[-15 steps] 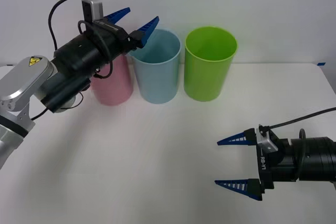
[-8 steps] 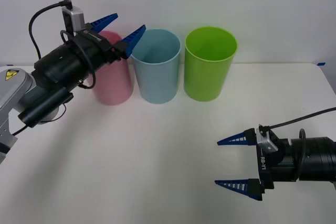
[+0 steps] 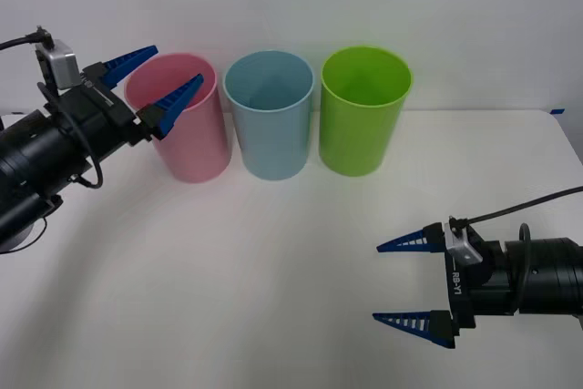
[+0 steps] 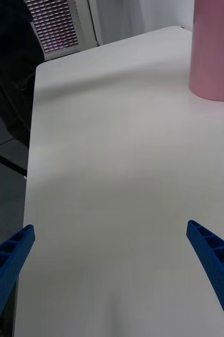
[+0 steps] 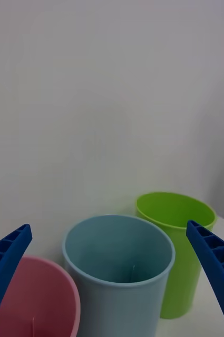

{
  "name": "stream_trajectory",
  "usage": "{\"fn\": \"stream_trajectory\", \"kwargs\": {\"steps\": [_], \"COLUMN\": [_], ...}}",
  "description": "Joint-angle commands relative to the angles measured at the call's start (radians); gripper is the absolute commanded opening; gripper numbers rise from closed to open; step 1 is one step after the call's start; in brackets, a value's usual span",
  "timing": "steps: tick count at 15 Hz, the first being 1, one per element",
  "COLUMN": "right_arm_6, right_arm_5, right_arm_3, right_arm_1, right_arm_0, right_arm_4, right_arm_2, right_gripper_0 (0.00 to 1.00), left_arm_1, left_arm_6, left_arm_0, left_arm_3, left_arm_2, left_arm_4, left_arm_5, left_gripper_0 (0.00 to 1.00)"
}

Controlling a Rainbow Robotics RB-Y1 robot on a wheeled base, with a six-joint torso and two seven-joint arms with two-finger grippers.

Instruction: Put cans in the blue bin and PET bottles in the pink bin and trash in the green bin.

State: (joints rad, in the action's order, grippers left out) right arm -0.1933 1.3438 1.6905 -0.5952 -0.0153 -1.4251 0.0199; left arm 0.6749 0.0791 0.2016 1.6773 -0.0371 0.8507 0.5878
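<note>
I held the left gripper [image 3: 153,79] spread and empty beside the pink bin [image 3: 189,138], while the right gripper [image 3: 410,284] waited released over bare table [image 3: 273,261].

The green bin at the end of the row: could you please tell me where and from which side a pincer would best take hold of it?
Probably by the rim of the green bin, from above, one finger inside the open mouth and one outside on its free side. It stands upright, looks wide for the open right pincer, and the blue bin crowds its other side.
</note>
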Motion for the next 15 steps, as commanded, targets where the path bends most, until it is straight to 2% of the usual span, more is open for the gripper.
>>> {"fn": "stream_trajectory", "kwargs": {"steps": [1,8,12,15], "right_arm_6": [0.000,0.000,0.000,0.000], "right_arm_5": [0.000,0.000,0.000,0.000], "right_arm_3": [0.000,0.000,0.000,0.000], "right_arm_1": [0.000,0.000,0.000,0.000], "right_arm_0": [0.000,0.000,0.000,0.000], "right_arm_4": [0.000,0.000,0.000,0.000], "right_arm_2": [0.000,0.000,0.000,0.000], "right_gripper_0": [1.00,1.00,1.00,1.00], "left_arm_1": [0.002,0.002,0.005,0.005], "left_arm_6": [0.024,0.087,0.255,0.314], "left_arm_0": [-0.064,-0.160,-0.235,-0.281], "left_arm_3": [0.027,0.039,0.125,0.171], "left_arm_2": [0.069,0.198,0.298,0.348], "left_arm_4": [0.036,0.142,0.265,0.320], "left_arm_5": [0.061,0.227,0.336,0.408], "left_gripper_0": [1.00,1.00,1.00,1.00]}}
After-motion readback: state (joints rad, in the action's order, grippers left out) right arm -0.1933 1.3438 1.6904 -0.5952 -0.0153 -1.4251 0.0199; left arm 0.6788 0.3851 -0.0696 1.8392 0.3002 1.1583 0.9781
